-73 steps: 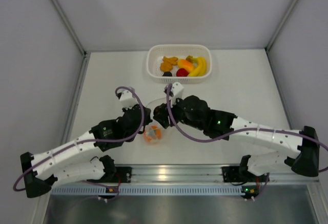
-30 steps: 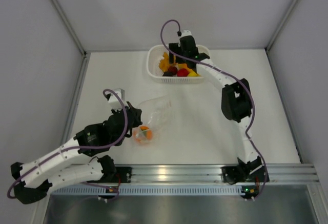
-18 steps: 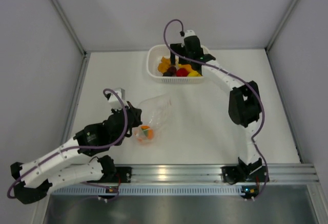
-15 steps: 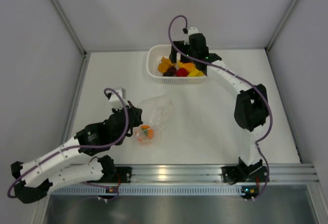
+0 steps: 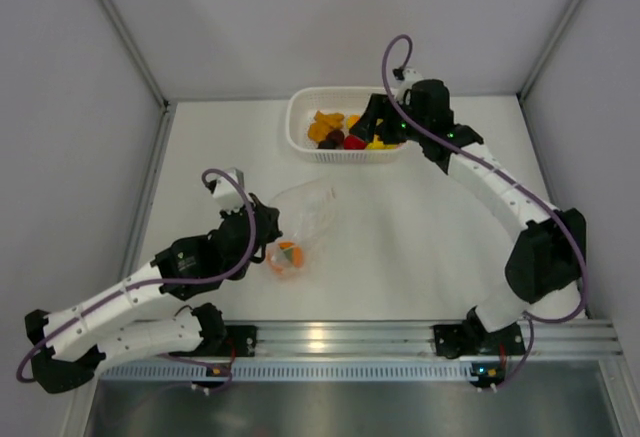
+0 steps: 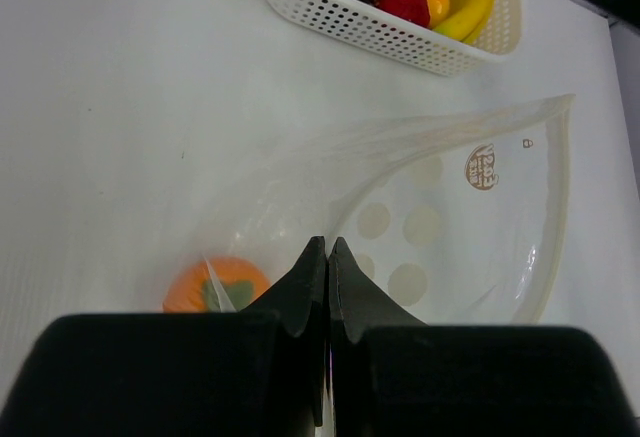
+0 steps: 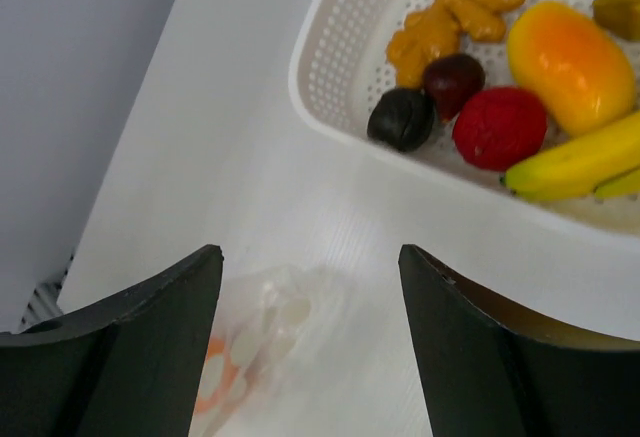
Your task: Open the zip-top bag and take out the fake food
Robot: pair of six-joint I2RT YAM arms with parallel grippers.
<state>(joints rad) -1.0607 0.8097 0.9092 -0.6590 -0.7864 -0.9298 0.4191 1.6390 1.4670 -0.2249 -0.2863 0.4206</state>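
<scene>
1. One round orange toy piece lies inside the clear dotted zip-top plastic bag, mid-table near the left arm.
2. Left gripper is clenched on the bag's film; right gripper hangs released and empty near the white perforated basket.
3. Hold that pinch firm and enter the mouth low.
4. How wide the bag's mouth gapes is hard to make out; the jaws hide the pinch.

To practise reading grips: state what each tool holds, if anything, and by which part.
The left tool pinches the zip-top bag by its clear film beside the orange piece. The right tool stands open, holding nothing.
</scene>
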